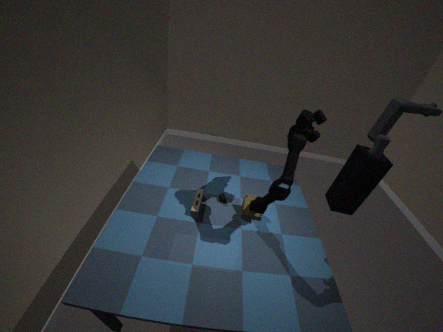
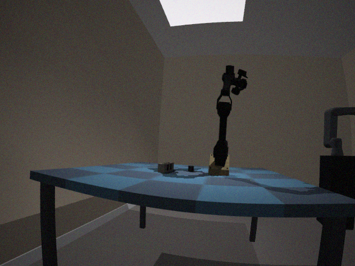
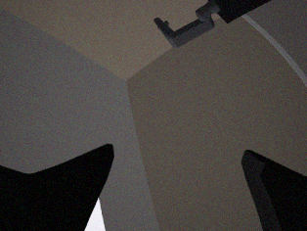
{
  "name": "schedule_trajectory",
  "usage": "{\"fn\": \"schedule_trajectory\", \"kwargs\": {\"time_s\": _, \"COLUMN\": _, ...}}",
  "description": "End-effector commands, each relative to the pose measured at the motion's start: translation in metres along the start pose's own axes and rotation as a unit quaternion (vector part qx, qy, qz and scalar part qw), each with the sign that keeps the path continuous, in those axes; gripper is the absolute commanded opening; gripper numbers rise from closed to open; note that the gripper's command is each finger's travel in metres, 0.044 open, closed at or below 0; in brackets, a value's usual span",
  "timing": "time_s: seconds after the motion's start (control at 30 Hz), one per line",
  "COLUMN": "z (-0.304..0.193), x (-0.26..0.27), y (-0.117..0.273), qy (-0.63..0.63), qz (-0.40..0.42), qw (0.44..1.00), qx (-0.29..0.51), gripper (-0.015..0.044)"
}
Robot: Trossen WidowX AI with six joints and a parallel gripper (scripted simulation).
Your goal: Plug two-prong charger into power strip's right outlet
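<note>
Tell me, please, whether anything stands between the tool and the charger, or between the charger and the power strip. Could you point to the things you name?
Nothing visible does. The tool point(image 1: 316, 125) point(image 2: 242, 81) is raised, open, with only air towards the small dark charger point(image 1: 223, 198) point(image 2: 190, 168); just shadow shows between that and the power strip point(image 1: 197, 202) point(image 2: 165, 167).
</note>
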State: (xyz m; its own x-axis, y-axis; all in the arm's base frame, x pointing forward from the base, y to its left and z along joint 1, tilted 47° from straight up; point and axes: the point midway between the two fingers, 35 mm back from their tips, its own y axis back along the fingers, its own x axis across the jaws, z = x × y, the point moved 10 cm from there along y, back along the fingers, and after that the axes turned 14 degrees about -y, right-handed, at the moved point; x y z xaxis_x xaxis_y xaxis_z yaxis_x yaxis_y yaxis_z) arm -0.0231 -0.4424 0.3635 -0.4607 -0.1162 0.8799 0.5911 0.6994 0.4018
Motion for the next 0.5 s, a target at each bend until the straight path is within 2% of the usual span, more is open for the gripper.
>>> {"fn": "schedule_trajectory", "kwargs": {"time_s": 0.0, "z": -0.012, "x": -0.031, "y": 0.002, "qy": 0.074, "qz": -0.046, "qw": 0.996, "qx": 0.026, "gripper": 0.044}}
{"fn": "schedule_trajectory", "kwargs": {"time_s": 0.23, "z": -0.03, "x": -0.088, "y": 0.012, "qy": 0.208, "qz": -0.126, "qw": 0.967, "qx": 0.078, "gripper": 0.044}}
{"fn": "schedule_trajectory", "kwargs": {"time_s": 0.47, "z": -0.04, "x": -0.148, "y": 0.026, "qy": 0.341, "qz": -0.205, "qw": 0.907, "qx": 0.141, "gripper": 0.044}}
